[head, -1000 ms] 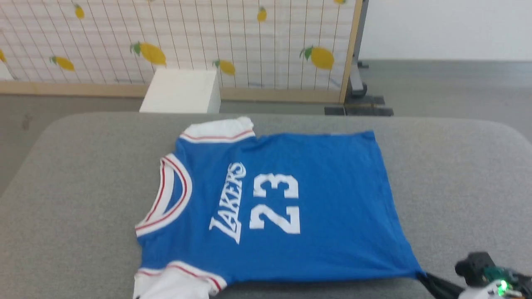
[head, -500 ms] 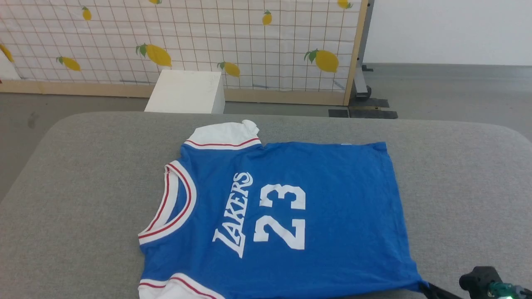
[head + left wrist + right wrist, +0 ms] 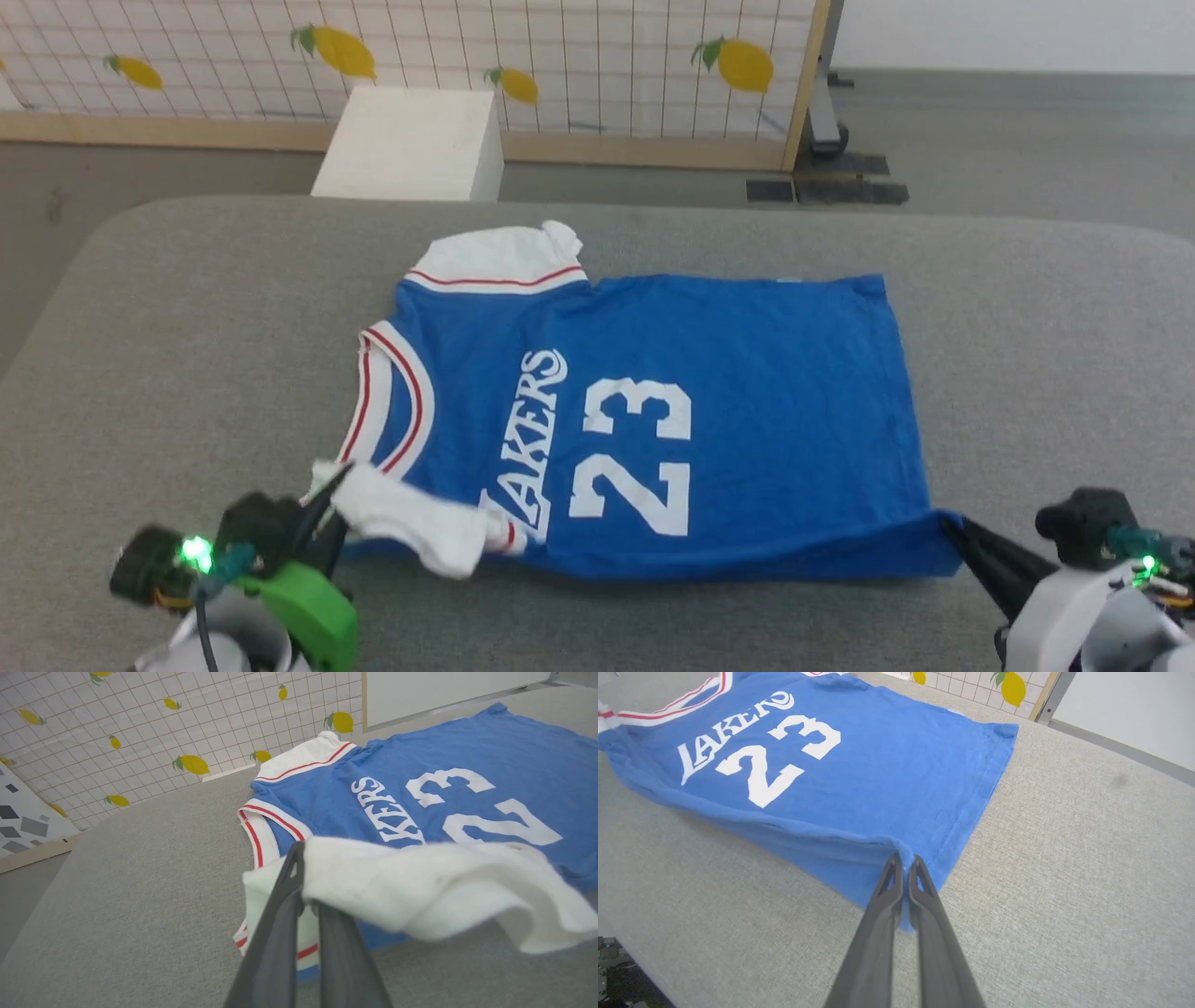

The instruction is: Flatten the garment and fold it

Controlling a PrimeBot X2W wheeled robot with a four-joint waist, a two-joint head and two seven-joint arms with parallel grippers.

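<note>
Left claw (image 3: 324,497) clamps the shirt's (image 3: 747,411) white sleeve; right claw (image 3: 950,530) clamps its hem corner, both near the cushion's (image 3: 140,355) front edge.

Grey fabric counter (image 3: 149,308) with rounded corners. Far beyond the fingers (image 3: 878,933), a white box (image 3: 411,140) stands on grey floor (image 3: 1027,140) before a wood-framed, lemon-printed grid screen (image 3: 597,56); a white wall (image 3: 1008,33) lies to its right.

Shirt (image 3: 766,392): soft matt knit cloth, stitched hem, flat white print. Table (image 3: 187,308): coarse grey woven fabric, matt. Right fingers (image 3: 873,942): smooth dark plastic, dull sheen. Screen (image 3: 635,149): pale wood frame. Box (image 3: 411,140): smooth matt white.
</note>
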